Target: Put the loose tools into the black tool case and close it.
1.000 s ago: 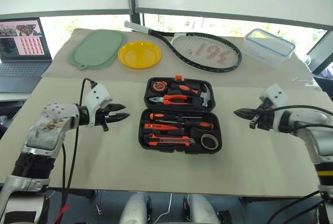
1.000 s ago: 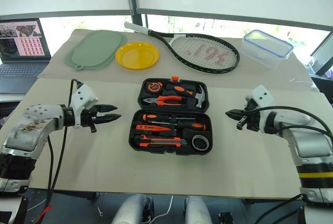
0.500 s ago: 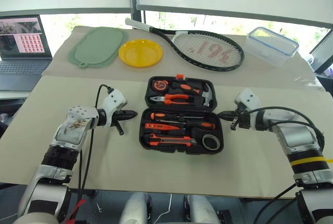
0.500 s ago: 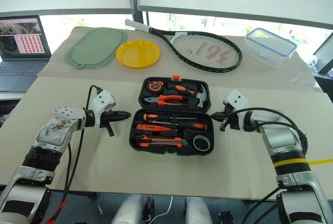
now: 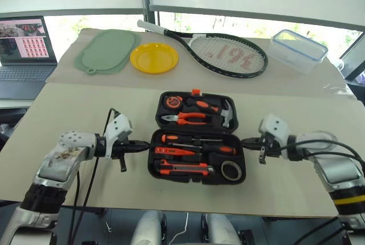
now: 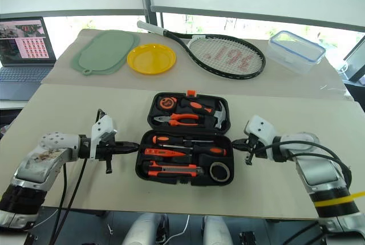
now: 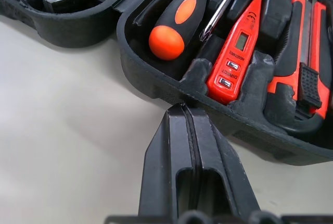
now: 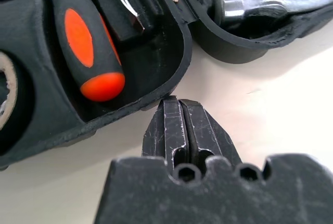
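The black tool case lies open at the table's middle. Its near half holds two slim screwdrivers, the orange tester, the utility knife and the grey tape roll. My left gripper is shut, its tip against the case's left wall. My right gripper is shut too, its tip touching the right wall beside a screwdriver handle.
The case's far half holds pliers, a hammer and a tape measure. A tennis racket, yellow plate, green mat and clear box lie at the back. A laptop stands far left.
Both arms swung inward and down to the case's two sides. The left gripper closed. The case has slid a little toward me between the two tips.
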Controlling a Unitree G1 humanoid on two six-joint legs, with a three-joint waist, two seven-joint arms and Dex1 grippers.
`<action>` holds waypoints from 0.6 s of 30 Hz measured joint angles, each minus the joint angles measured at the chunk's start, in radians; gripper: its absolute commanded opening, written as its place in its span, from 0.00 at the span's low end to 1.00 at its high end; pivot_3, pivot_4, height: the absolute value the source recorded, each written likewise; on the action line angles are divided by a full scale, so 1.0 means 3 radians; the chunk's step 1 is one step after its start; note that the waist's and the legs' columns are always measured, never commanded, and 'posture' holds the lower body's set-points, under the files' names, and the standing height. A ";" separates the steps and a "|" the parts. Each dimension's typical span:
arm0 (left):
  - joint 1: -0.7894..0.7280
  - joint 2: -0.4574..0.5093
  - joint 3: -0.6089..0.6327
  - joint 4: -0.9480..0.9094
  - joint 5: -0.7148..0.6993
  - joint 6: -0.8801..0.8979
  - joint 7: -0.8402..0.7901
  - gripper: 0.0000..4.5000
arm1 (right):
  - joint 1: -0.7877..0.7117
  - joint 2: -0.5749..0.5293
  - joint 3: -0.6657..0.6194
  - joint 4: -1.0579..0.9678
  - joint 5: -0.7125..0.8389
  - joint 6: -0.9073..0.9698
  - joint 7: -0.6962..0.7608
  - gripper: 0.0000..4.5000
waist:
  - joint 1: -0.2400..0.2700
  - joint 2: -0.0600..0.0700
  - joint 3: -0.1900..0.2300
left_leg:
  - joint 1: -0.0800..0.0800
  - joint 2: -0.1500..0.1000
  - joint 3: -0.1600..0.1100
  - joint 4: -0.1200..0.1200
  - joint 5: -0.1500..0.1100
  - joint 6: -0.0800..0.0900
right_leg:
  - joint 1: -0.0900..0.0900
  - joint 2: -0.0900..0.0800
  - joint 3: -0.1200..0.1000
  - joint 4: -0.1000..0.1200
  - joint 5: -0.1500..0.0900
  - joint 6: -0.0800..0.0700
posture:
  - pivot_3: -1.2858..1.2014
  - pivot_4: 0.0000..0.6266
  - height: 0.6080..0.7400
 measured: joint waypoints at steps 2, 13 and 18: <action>0.0124 0.0029 0.0050 -0.0139 -0.0049 0.0064 0.0008 0.00 | 0.0145 -0.0032 -0.0060 -0.0151 0.0021 0.0033 0.0004 0.00 | 0.0003 0.0000 0.0000 | 0.0001 0.0000 -0.0001 0.0000 0.0000 0.0000 | 0.0001 0.0000 0.0000 0.0000 0.0000 0.0000 | 0.52 0.24 0.99; 0.0521 0.0076 0.0204 -0.0327 -0.0083 0.0235 0.0358 0.34 | 0.0403 -0.0110 -0.0250 -0.0387 0.0121 0.0324 -0.0155 0.26 | 0.0004 0.0000 0.0000 | 0.0012 0.0001 -0.0001 0.0001 0.0002 -0.0003 | 0.0007 0.0001 0.0001 0.0006 0.0001 -0.0005 | 0.52 0.24 0.99; -0.0008 0.0032 0.0371 0.0165 -0.0193 0.0763 0.0640 0.65 | 0.0078 -0.0191 -0.0426 -0.0097 0.0266 0.0664 -0.0187 0.65 | 0.0001 0.0000 0.0000 | 0.0023 0.0001 0.0000 0.0001 0.0004 -0.0005 | 0.0015 0.0005 0.0001 0.0009 0.0004 -0.0009 | 0.52 0.24 0.99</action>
